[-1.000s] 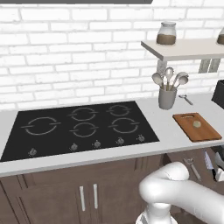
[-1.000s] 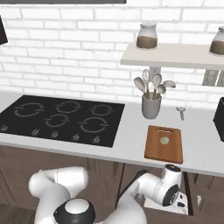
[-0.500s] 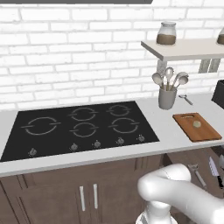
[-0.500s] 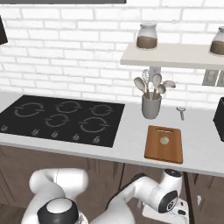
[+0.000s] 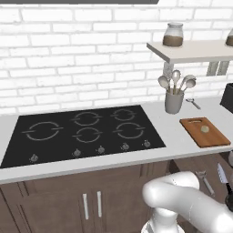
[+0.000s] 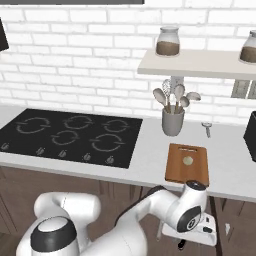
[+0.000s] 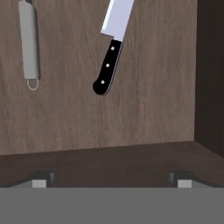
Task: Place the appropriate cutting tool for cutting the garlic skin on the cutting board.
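while gripper (image 7: 112, 181) hovers wide open, holding nothing, above open drawer floor (image 7: 153, 87), knife (image 7: 110, 52) lies near far edge, handle toward gripper. looks light, stiff, slippery blade; grip black handle mid-length. cutting board (image 5: 205, 132) with garlic (image 5: 205, 129) at worktop's right end.

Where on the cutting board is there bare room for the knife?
The cutting board is bare on both sides of the garlic, which sits near its middle, and along its near edge. The utensil holder crowds the counter behind its slot end.

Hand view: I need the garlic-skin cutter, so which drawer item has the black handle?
The knife, black riveted handle with a silver blade, right of the all-grey utensil, which has a loop at its end.
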Available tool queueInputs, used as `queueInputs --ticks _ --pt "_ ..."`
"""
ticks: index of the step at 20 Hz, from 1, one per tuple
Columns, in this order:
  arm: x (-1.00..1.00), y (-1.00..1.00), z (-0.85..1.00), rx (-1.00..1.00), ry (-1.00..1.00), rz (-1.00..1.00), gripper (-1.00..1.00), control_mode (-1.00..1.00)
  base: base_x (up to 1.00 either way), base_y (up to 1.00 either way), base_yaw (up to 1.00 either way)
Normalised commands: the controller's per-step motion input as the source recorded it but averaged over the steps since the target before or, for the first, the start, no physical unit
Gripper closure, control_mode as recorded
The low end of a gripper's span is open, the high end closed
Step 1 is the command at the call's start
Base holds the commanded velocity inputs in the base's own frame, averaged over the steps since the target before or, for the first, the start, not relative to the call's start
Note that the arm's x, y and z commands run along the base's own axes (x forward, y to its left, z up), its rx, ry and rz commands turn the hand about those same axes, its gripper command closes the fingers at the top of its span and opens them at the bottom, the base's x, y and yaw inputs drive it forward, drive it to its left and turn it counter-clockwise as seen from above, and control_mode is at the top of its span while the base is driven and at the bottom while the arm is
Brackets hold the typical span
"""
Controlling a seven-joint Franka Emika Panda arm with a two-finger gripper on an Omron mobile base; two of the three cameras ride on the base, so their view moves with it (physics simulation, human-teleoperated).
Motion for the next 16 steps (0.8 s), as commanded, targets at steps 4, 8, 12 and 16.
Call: queueInputs --ticks 4,8,12,16 --pt "0.26 0.0 -0.06 0.0 -0.09 0.0 -1.0 -1.0 0.0 0.0 0.0" --pt "0.36 0.0 -0.11 0.0 -0.15 0.0 -1.0 -1.0 0.0 0.0 0.0" --pt "0.16 0.0 -0.09 0.0 -0.06 0.0 -1.0 -1.0 0.0 0.0 0.0" --pt "0.01 0.0 -0.25 0.0 -0.01 0.0 -1.0 -1.0 0.0 0.0 0.0"
